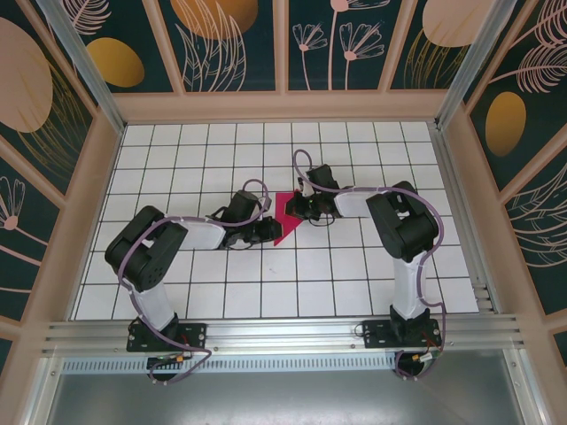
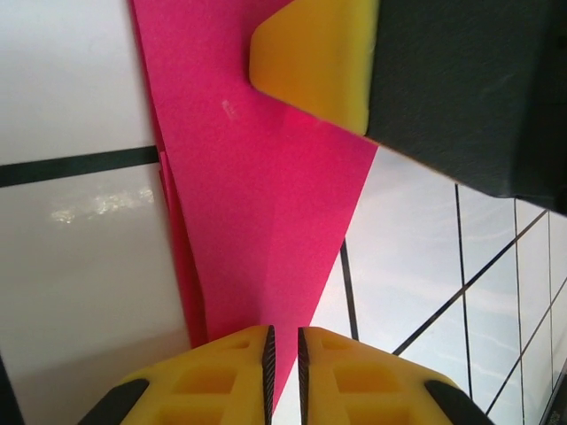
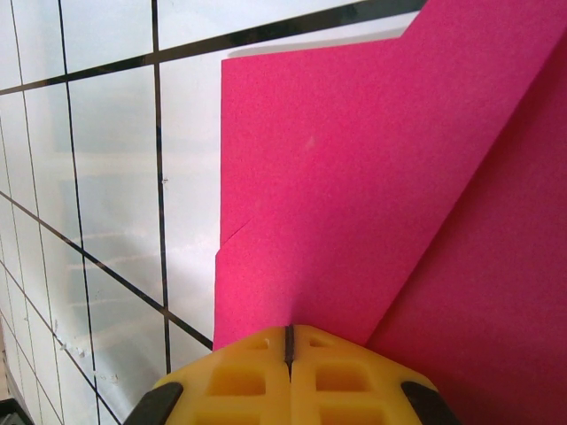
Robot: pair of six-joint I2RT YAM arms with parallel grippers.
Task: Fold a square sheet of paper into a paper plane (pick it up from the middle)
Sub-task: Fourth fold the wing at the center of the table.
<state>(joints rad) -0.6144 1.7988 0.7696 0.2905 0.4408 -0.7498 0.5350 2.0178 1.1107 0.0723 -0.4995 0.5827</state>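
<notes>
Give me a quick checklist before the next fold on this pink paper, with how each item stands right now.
1. Right hand shut, over the pink paper: ok.
2. Left hand at the paper's pointed end, jaws a crack apart: ok.
3. Left hand actually pinching the paper: no.
4. Folded edges lined up: not ok, slightly offset.
5. Paper on the table, between both hands: ok.
</notes>
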